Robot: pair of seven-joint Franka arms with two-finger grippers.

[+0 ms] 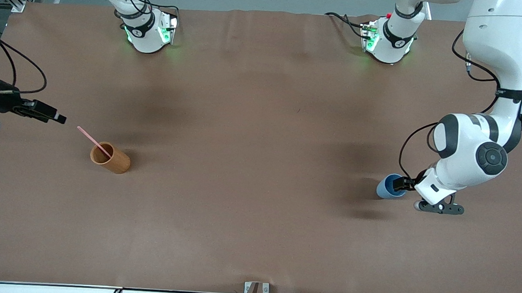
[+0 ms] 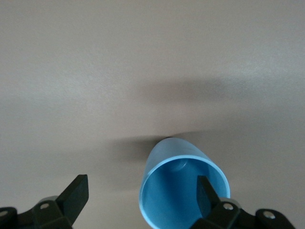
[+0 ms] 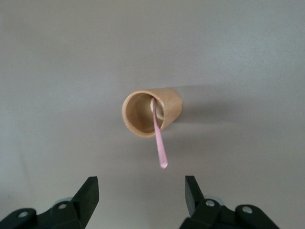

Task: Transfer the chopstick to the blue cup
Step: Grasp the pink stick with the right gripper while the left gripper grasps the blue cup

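Note:
The pink chopstick stands tilted in the orange-brown wooden cup toward the right arm's end of the table. Its upper end sticks out toward my right gripper. That gripper is open and empty, in the air a short way from the stick's tip. In the right wrist view the chopstick points from the wooden cup toward the gap of my right gripper. The blue cup stands toward the left arm's end. My left gripper is open at its rim. In the left wrist view my left gripper has one finger over the blue cup's mouth and the other outside.
The brown table stretches wide between the two cups. A small metal bracket sits at the table's edge nearest the front camera. Cables lie along that edge.

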